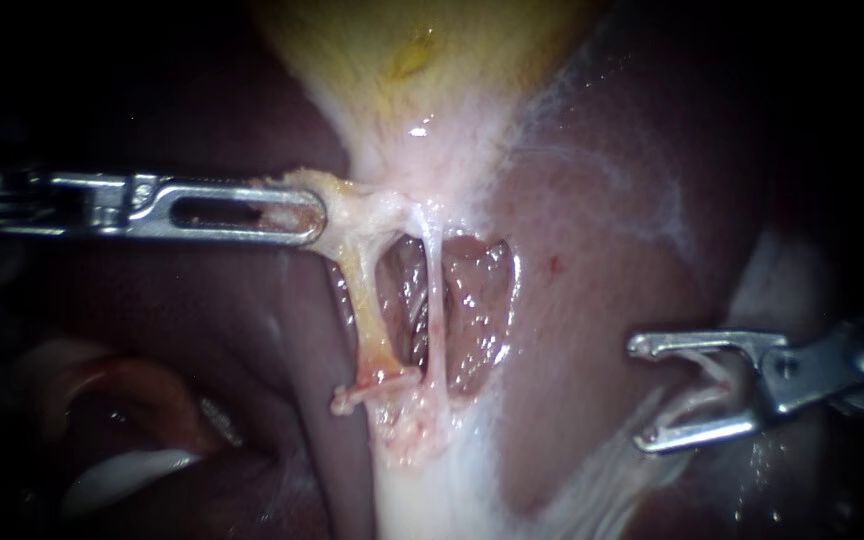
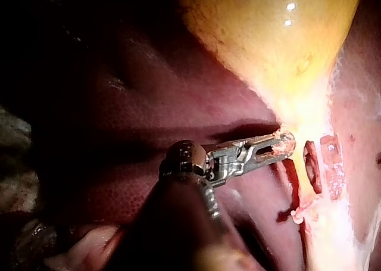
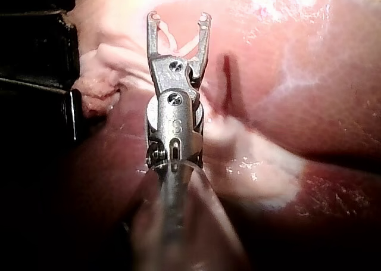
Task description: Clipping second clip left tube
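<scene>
Left tube [image 1: 372,310] bears one visible clip; second clipping outstanding. Right instrument [image 1: 642,395], jaws wide around a loaded clip [image 1: 709,367], sits well apart. Left instrument [image 1: 297,213] clamps tissue [image 1: 350,205].

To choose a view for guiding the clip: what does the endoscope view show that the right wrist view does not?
Only endoscope: my left instrument, jaws shut on tissue, and the left tube and right tube clearly apart. Only right wrist: a dark block beside the instrument. Both: my right instrument, jaws holding a pale clip, over the liver.
</scene>
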`<state>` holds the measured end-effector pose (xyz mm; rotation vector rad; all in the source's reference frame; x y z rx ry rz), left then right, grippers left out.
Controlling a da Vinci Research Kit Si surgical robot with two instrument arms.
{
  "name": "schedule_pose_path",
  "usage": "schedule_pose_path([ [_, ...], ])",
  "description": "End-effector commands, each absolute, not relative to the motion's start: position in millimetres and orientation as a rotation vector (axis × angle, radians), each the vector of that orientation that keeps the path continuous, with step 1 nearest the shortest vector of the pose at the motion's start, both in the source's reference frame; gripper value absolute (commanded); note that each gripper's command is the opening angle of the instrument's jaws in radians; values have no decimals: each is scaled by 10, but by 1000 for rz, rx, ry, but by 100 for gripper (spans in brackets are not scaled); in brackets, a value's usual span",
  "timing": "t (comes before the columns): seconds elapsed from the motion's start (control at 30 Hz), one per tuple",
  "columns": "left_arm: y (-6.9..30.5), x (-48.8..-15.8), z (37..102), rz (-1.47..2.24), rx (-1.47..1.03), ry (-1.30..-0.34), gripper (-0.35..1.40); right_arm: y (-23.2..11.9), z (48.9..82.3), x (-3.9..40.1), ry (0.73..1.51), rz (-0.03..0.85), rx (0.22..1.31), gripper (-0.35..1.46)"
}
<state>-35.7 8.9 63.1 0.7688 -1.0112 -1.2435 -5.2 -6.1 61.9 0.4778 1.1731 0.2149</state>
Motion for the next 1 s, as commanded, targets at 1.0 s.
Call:
schedule_pose_path([
  [1.0,89,-359,631,-1245,768,-1011,-35,-71,715,101,1119,427,653,48],
])
